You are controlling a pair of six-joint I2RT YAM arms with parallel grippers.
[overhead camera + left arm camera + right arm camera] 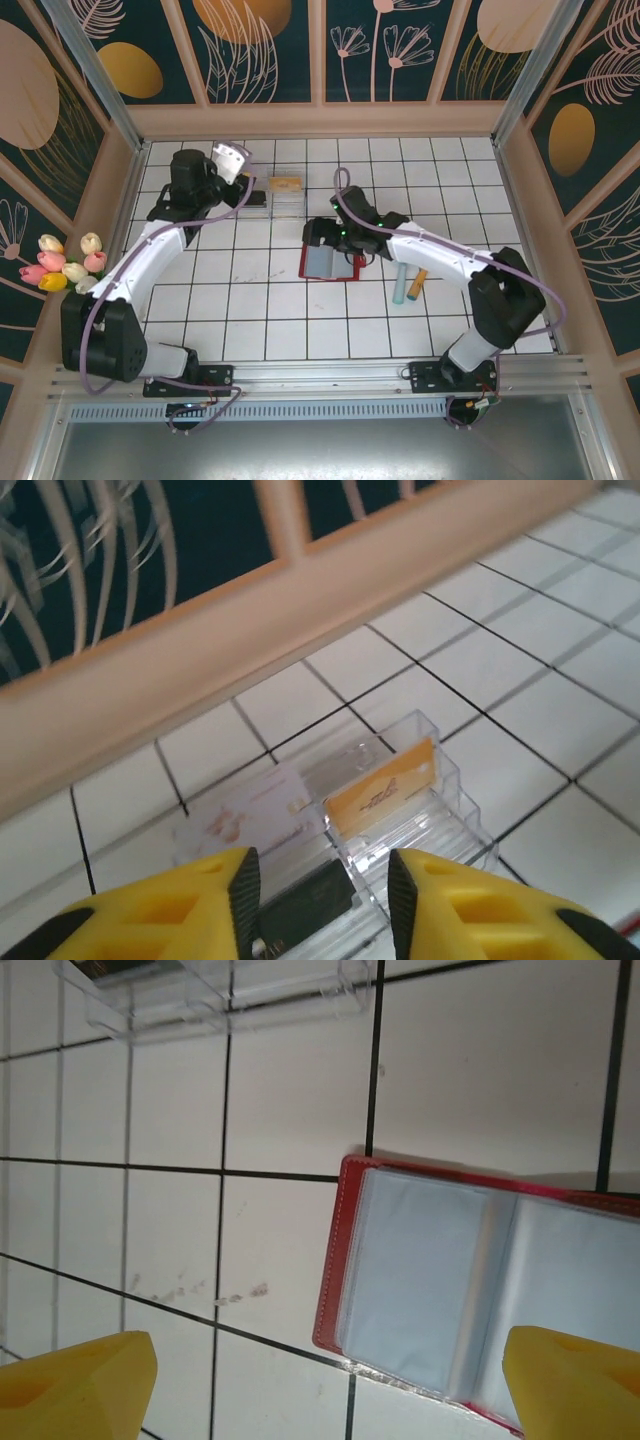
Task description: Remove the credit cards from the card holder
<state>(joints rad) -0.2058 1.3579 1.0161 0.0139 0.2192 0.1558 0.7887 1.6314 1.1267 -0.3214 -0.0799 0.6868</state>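
The red card holder (322, 265) lies open on the tiles and shows its grey-blue pockets (450, 1290). My right gripper (332, 252) hovers over it, open wide (330, 1360), with nothing between the fingers. My left gripper (248, 192) is at the back left, over the clear plastic box (285, 197). Its jaws (322, 880) stand apart above a dark card (305, 905) lying in the box. A tan-orange card (383, 788) and a pale card (258, 812) also stand in the box. A light blue stick (400, 283) and a tan-orange one (417, 282) lie right of the holder.
A wooden rail (300, 610) and patterned walls close off the table just behind the box. A bunch of artificial tulips (65, 262) sits at the left edge. Bare white tiles (280, 320) stretch in front of the holder.
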